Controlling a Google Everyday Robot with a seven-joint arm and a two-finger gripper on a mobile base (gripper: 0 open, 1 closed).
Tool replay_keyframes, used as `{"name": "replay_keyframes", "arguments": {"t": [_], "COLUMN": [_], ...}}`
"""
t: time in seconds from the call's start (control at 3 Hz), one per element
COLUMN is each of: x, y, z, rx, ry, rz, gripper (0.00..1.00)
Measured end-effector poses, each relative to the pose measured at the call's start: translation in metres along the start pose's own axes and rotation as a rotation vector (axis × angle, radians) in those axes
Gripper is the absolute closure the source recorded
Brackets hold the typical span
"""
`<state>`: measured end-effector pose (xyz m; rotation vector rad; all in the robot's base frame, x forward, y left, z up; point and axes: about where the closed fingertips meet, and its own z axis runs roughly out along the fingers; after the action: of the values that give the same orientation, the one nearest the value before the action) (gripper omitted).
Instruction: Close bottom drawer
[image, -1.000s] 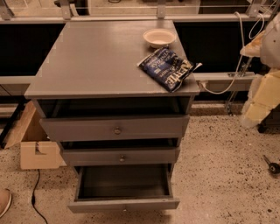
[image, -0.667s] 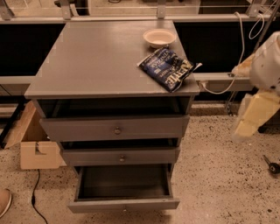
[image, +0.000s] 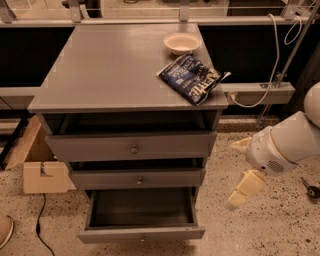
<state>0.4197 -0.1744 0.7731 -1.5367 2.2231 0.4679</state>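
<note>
- Bottom drawer (image: 141, 233) stands pulled out — approach step, I'd say; gripper (image: 235, 174) low to its right, jaws spread, empty.
- Next — reach the front panel, push straight in.

The bottom drawer (image: 141, 234) is coloured grey, its interior darker. The gripper (image: 233, 175), spread to its right, is finished in cream. The bag (image: 191, 78) is printed dark blue; the floor (image: 280, 227) is speckled beige.
</note>
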Motion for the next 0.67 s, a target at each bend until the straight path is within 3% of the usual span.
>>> {"name": "replay_keyframes", "arguments": {"t": [0.67], "x": [0.011], "y": [0.003], "z": [0.014], "rx": [0.007], "ry": [0.011], "rz": [0.030], "gripper": [0.00]}}
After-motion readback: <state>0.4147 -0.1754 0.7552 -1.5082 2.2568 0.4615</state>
